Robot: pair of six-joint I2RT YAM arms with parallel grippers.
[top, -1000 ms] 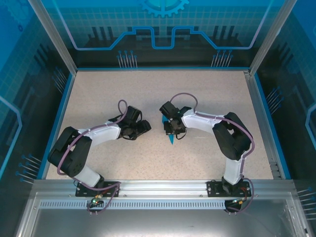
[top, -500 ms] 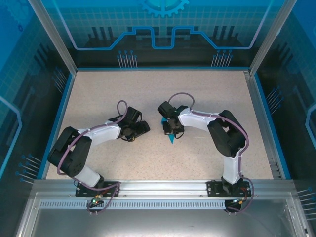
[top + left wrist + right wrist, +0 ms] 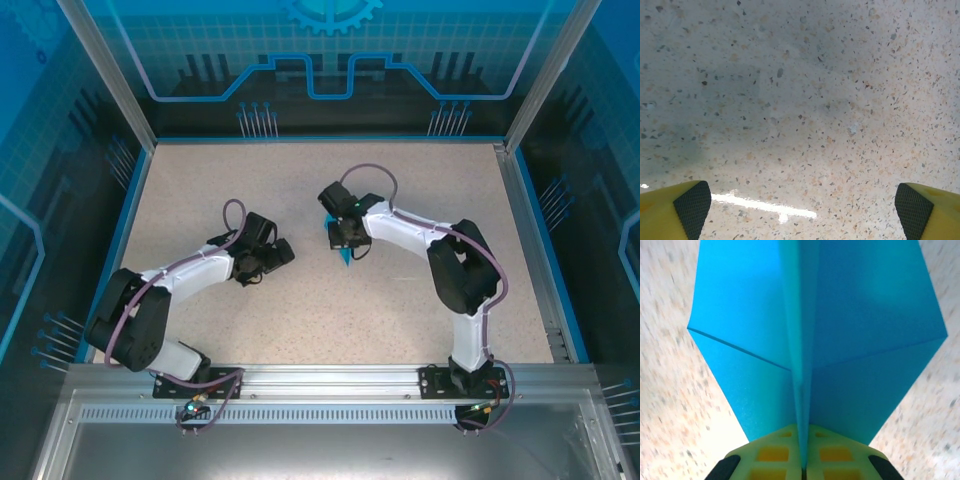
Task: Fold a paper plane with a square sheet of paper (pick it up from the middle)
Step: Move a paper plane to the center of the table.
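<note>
The paper plane (image 3: 810,330) is teal-blue paper folded along a sharp centre crease, its two wings spreading left and right. My right gripper (image 3: 802,465) is shut on that centre fold, the yellow fingers (image 3: 775,460) pressed together around it. From above, a teal tip of the plane (image 3: 345,258) pokes out below the right gripper (image 3: 345,238) near the table's middle. My left gripper (image 3: 272,258) stands open to the left of it, apart from the paper. In the left wrist view its fingertips (image 3: 690,210) are spread wide over bare speckled table.
The speckled beige table (image 3: 330,310) is bordered by blue walls (image 3: 120,230) at the left and right and a glass panel at the back. An aluminium rail (image 3: 330,380) runs along the near edge with both arm bases.
The left gripper opened wide and drew back to the left. The right gripper closed tighter on the paper plane and shifted slightly toward the back.
</note>
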